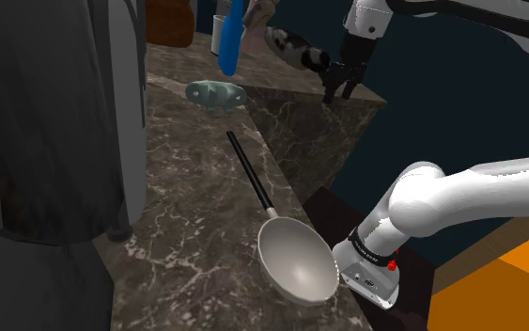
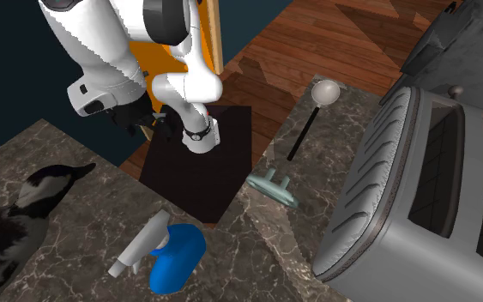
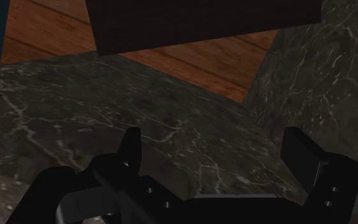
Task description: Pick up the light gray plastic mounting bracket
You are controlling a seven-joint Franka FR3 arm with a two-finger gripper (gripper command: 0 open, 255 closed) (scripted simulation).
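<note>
Nearest the stand on the dark marble counter [image 1: 178,188], a metal ladle [image 1: 295,256] lies with its black handle pointing away. Just past the handle's tip the pale grey-green mounting bracket [image 1: 214,94] rests on the counter near its edge, with a blue spray bottle [image 1: 231,38] beyond it. Farther off to the shoulder view's right, well apart from the bracket, the hand [image 1: 339,89] hangs above the counter, fingers spread wide and holding nothing.
</note>
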